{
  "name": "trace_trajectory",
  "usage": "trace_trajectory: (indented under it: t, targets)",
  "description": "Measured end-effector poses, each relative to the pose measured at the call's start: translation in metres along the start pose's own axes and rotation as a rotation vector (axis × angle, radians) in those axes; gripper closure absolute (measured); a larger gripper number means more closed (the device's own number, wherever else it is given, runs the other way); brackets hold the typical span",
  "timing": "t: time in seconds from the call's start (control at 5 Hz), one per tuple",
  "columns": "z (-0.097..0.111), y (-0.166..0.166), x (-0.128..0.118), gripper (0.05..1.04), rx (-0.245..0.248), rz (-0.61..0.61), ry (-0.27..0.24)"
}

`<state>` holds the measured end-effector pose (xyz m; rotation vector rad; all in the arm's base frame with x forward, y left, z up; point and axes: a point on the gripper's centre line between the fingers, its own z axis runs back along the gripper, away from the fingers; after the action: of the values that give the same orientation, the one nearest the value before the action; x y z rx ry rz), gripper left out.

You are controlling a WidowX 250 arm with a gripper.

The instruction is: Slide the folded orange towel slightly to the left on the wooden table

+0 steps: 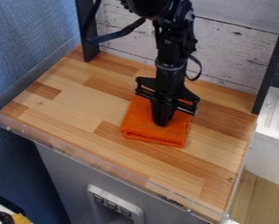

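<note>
Basically, folded orange cloth (pixel 154 135) mid-tabletop (pixel 74 105), claw (pixel 161 123) pointing down over it, fingers together (can't tell if any fabric's pinched). Clear plastic edging (pixel 95 162) along the front, whitewashed plank wall (pixel 232 48) behind.

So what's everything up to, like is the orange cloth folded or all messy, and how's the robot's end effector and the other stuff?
Orange cloth: folded, lying flat.
End effector: pointing down, right at the cloth.
Black cable: attached to the arm, curving out to one side.
Wooden counter: level, with the cloth on it.
Switches: on or off, too small to tell.
</note>
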<state>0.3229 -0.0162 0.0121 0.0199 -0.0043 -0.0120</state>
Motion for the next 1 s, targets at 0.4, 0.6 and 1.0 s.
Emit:
trace_trajectory:
  t: [0.4,0.6,1.0]
  targets:
    - [-0.002,0.008,0.000,1.025,-0.024,-0.005,-0.014]
    - [-0.003,0.013,-0.003,1.005,-0.031,-0.001,-0.007]
    - [0.019,0.026,-0.014,0.610,-0.032,0.018,0.061]
